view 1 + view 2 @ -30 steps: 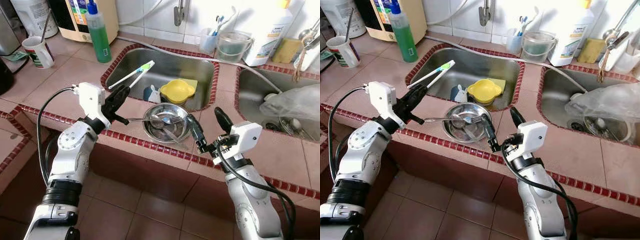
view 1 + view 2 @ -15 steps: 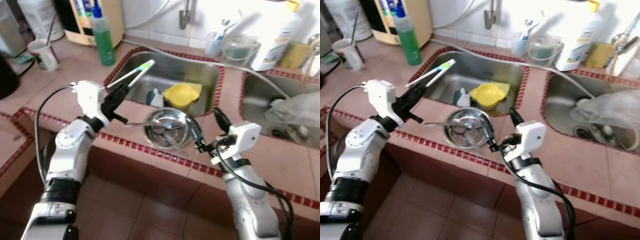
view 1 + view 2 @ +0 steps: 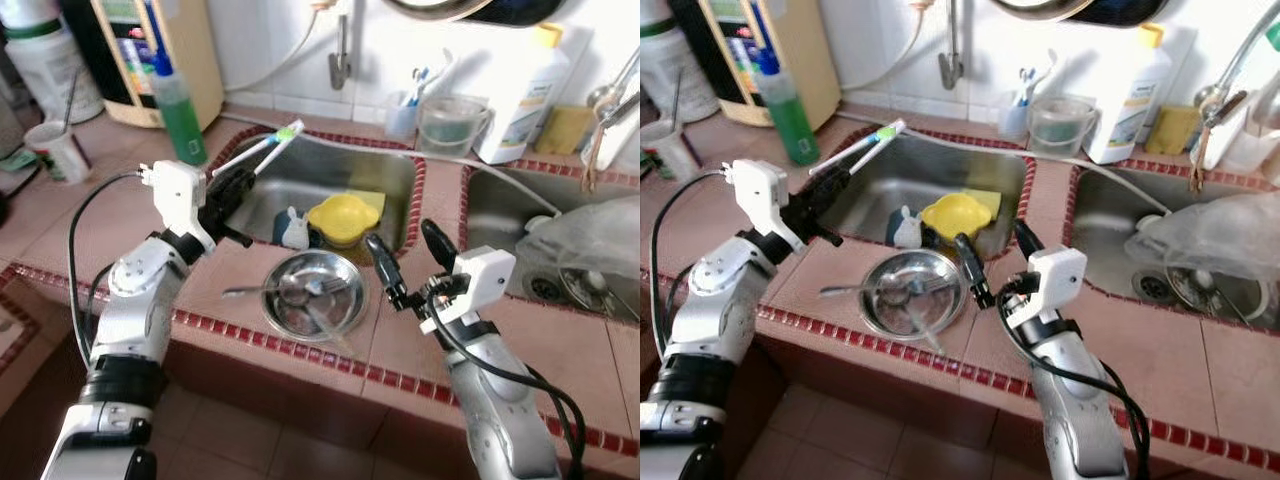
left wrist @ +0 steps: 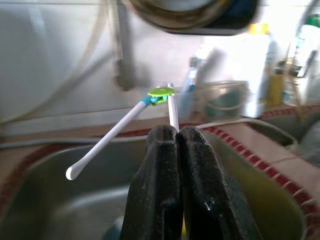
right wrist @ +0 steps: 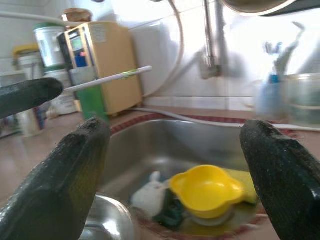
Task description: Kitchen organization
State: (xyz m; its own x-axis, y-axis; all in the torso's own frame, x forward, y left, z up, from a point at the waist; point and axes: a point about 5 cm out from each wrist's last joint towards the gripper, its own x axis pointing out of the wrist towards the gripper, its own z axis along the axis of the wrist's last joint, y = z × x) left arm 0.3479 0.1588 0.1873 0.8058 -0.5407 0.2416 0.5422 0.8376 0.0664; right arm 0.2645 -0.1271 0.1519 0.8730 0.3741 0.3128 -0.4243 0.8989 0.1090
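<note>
Left eye view: the left hand (image 3: 243, 178) is clamped on a pair of joined white chopsticks (image 3: 272, 145), held above the near-left corner of the sink (image 3: 400, 185). A steel bowl (image 3: 315, 293) holding a fork and spoon sits on the tiled surface (image 3: 80, 215) between the arms. The right hand (image 3: 405, 262), fingers spread wide and holding nothing, hovers beside the bowl. A yellow bowl (image 3: 344, 217) lies in the sink; a green bottle (image 3: 176, 100) stands behind the left arm. Left wrist view: closed fingers (image 4: 162, 175) pinch one stick of the chopsticks. Right wrist view: wide fingers (image 5: 65, 175) frame the yellow bowl.
</note>
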